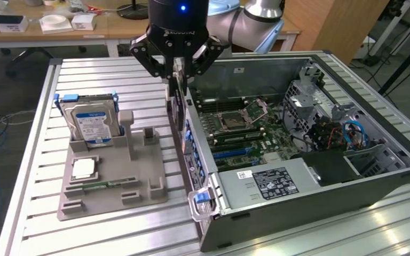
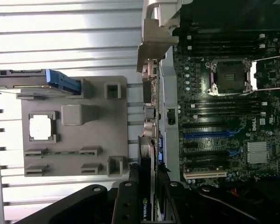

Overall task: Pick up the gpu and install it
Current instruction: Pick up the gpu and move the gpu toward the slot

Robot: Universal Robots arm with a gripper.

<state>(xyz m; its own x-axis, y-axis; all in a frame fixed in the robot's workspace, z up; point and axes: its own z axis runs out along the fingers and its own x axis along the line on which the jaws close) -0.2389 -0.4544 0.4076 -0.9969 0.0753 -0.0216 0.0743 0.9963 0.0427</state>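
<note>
Pincer (image 1: 179, 72) sits high beside the computer case (image 1: 283, 218), and it's pinching the gpu (image 1: 175, 101), which hangs edge-on straight below it, off the slatted table (image 1: 84, 74). From the wrist view, the pincer (image 2: 147, 189) clamps the card's dark body (image 2: 147, 163) by the NVIDIA label, with the pale metal bracket (image 2: 154, 44) at the end farthest from the jaws. The card runs along the case's rear wall, over the thin strip between that wall and the grey tray (image 2: 74, 140). It's tight there, and I cannot tell whether card and wall touch.

To the exterior view's right of the pincer and lower down, the case stands open, with the motherboard (image 1: 241, 128) exposed and the blue slot (image 2: 205, 135) bare.

To the exterior view's left of the pincer and below, the tray (image 1: 112, 176) lies just beside the case. The hard drive (image 1: 91, 125) stands upright in it, well apart from the card, and a silver chip (image 1: 84, 168) lies flat in its pocket.
</note>
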